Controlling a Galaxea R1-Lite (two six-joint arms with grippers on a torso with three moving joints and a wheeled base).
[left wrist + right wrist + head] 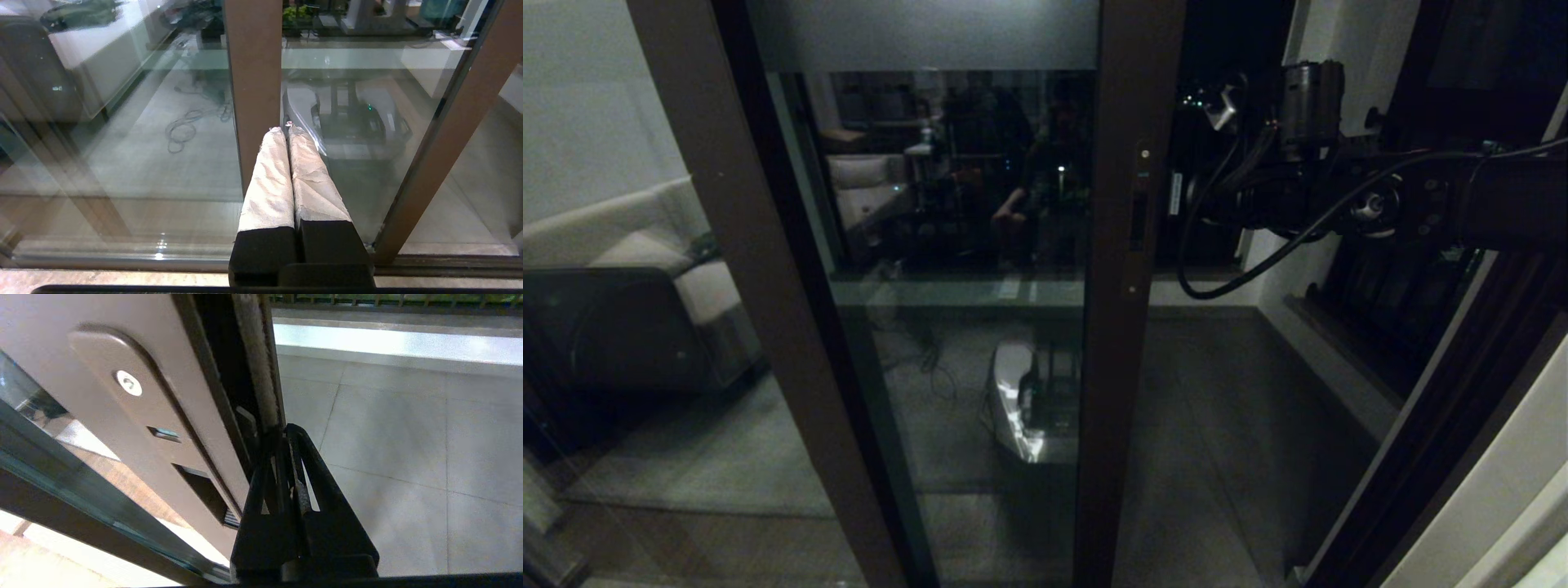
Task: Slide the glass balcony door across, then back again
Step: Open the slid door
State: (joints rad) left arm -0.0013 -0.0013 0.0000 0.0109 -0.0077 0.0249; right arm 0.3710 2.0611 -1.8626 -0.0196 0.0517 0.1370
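Glass balcony door [980,327], heavy, rigid, breakable: push its stile edge or recessed handle [204,494]. Right hand [288,435], fingers together, empty, presses that edge directly ahead; left hand [285,130] closed, idle.

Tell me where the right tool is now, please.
In the head view the right tool is on the right side, reaching into the open gap beside the glass balcony door, level with its recessed handle. It is shut at the door's edge.

Head and wrist cameras facing door [1127,245]
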